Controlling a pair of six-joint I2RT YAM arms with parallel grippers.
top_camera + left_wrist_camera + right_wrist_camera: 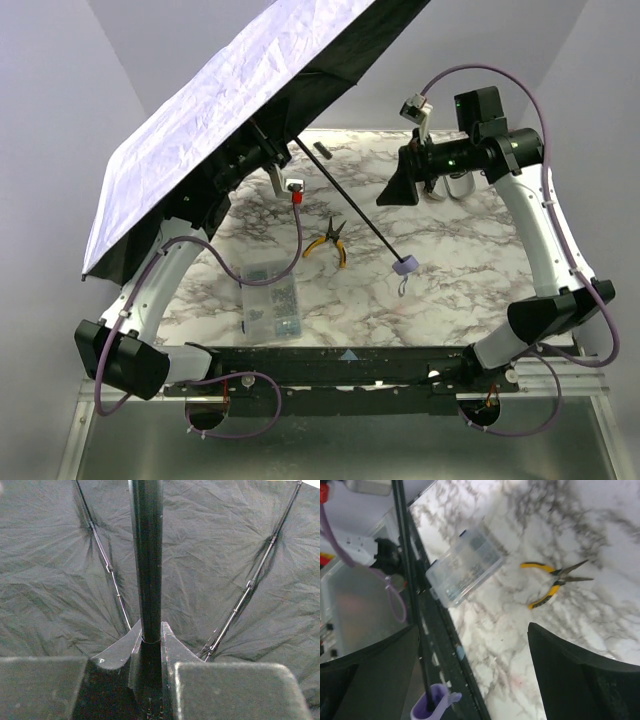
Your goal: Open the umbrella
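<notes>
Top external view shows you the umbrella point(200, 120) open, its pale canopy tilted high over the left rear of the bench point(470, 285), with the black shaft slanting down to the lavender handle point(405, 266). Your right end effector point(398, 188) hangs just beside that shaft. Left wrist view: your left end effector point(150, 642) is clamped on the shaft, black lining beyond. Right wrist view: fingers point(580, 680) spread wide, gripping nothing; pliers point(555, 582) and parts box point(462, 572) lie on the bench.
</notes>
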